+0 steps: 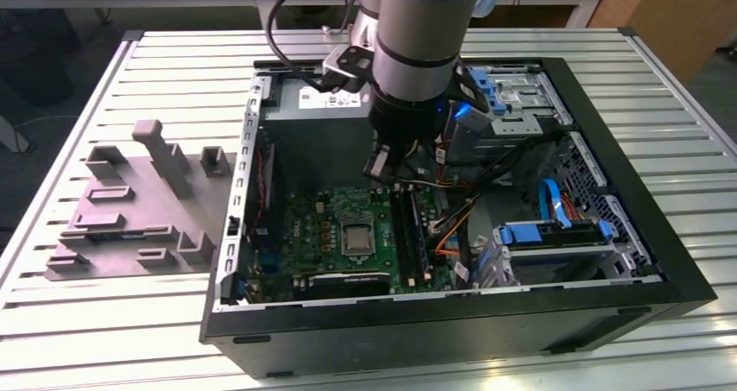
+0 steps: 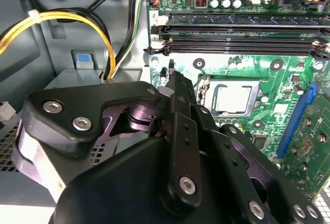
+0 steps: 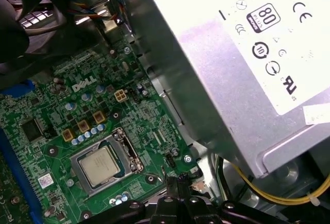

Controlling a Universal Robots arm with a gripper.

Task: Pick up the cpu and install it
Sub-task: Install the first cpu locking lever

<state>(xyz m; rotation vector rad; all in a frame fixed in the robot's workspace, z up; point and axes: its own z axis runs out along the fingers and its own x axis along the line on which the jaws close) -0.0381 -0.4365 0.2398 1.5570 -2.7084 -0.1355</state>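
pincer (image 3: 178,190) fingers together, holding nothing, hangs just beside the socket (image 3: 103,165) on the green board, where the cpu (image 3: 101,164) already sits; a careless descent could likely knock the nearby yellow wires (image 3: 258,190).

The small square metal cpu (image 3: 101,165) is pale silvery-grey on a green circuit board (image 3: 67,126). The boxy power supply (image 3: 227,74) is grey; the jointed tool (image 2: 175,87) black, beside yellow cables (image 2: 67,20).

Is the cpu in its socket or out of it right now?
In. In both wrist views the cpu lies flat inside the metal-framed socket on the motherboard, apart from the claw.
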